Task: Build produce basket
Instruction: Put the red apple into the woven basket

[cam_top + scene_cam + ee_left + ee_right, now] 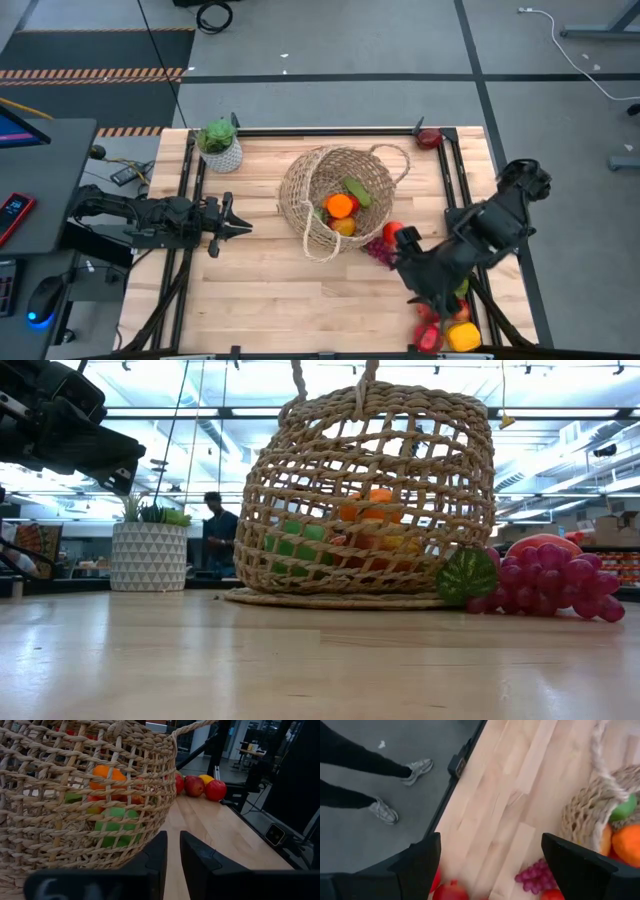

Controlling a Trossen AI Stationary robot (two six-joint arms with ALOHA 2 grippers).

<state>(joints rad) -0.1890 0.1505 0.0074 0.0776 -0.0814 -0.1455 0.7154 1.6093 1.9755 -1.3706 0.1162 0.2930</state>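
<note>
Woven tan wicker, the basket (335,195) stands upright at the middle of the wooden table (270,300), mouth facing up. Inside it: an orange (340,205), a green cucumber (356,190) and a yellow piece beneath the orange. One loop handle (395,160) sticks out on the far side of the basket.

Purple grapes (380,250) lie on the table just beside the basket, with a red fruit (392,232) next to them. From the low view the grapes (555,585) sit right of the basket (365,500), and a small round green striped piece (465,575) rests against its base.

Right gripper (408,258): above the table near the grapes, between the basket and a heap of loose produce (448,325), red and yellow, at the near right corner. Jaws spread wide, nothing between them; in its wrist view the fingers (420,862) frame bare wood, grapes (537,872) and a red fruit (451,891).

Left gripper (235,228): well apart from the basket on the opposite side, well above the table, pointing toward it. Jaws slightly open, holding nothing.

Small white pot with a green plant (220,145) stands beyond the left gripper, near the table's far edge. A person's legs and shoes (402,790) show on the floor beside the table.
</note>
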